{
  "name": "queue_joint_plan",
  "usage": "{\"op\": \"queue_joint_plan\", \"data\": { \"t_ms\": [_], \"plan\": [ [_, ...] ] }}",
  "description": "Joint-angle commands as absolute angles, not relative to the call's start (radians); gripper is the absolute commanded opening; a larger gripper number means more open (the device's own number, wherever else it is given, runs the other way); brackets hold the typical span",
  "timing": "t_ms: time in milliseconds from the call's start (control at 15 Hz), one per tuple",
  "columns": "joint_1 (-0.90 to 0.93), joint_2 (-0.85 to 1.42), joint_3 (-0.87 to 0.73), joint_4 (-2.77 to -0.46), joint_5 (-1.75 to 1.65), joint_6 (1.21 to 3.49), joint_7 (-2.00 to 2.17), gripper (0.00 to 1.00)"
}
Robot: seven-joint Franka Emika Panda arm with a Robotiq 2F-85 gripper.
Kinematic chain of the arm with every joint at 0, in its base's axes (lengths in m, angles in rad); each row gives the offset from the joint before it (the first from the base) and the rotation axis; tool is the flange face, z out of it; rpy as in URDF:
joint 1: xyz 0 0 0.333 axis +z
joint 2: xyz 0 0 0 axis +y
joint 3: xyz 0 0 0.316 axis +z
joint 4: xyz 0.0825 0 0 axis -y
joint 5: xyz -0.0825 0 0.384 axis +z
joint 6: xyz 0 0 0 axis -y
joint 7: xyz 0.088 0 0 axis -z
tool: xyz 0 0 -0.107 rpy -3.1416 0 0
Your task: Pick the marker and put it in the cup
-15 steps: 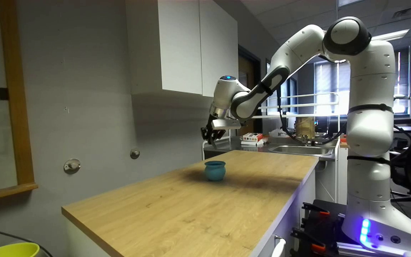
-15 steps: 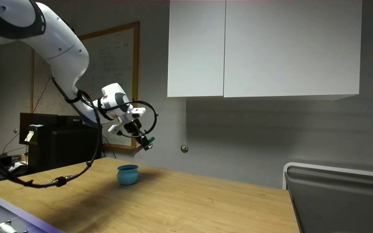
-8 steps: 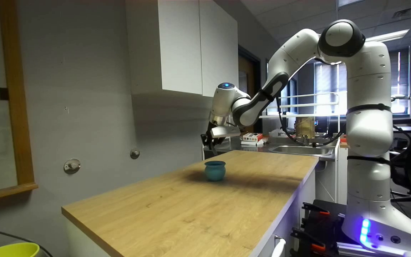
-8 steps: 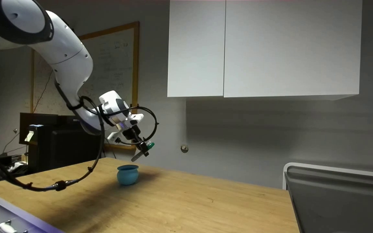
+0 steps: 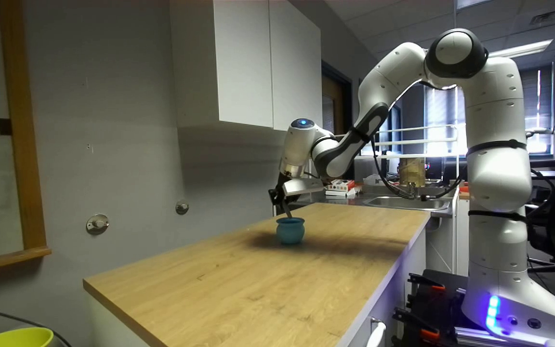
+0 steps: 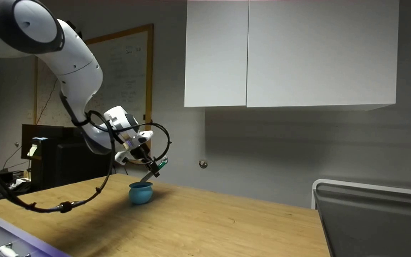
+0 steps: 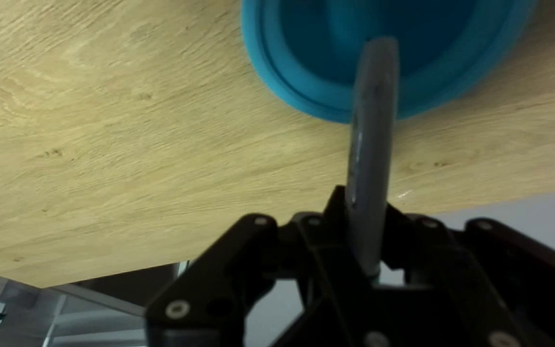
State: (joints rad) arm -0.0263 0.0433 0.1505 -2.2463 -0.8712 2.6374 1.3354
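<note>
Your gripper [image 7: 365,208] has the grey-and-green marker [image 7: 373,144] pinched; I'd steepen it, lower into the teal cup [image 6: 140,195] below, then release.

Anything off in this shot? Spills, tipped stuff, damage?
Nothing stands out. The teal-blue cup stands upright on the wooden countertop, with no visible spill or damage. The marker is held aslant in the hand, its lower end at the cup's mouth, which seems normal for insertion.
</note>
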Motion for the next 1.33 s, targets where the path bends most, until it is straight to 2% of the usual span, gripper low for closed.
{"op": "queue_joint_plan", "data": {
  "t_ms": [0, 1267],
  "plan": [
    [-0.017, 0.056, 0.153, -2.235, -0.917, 2.626, 1.375, 0.04],
    [-0.009, 0.097, 0.149, -2.232, -1.062, 2.625, 1.469, 0.04]
  ]
}}
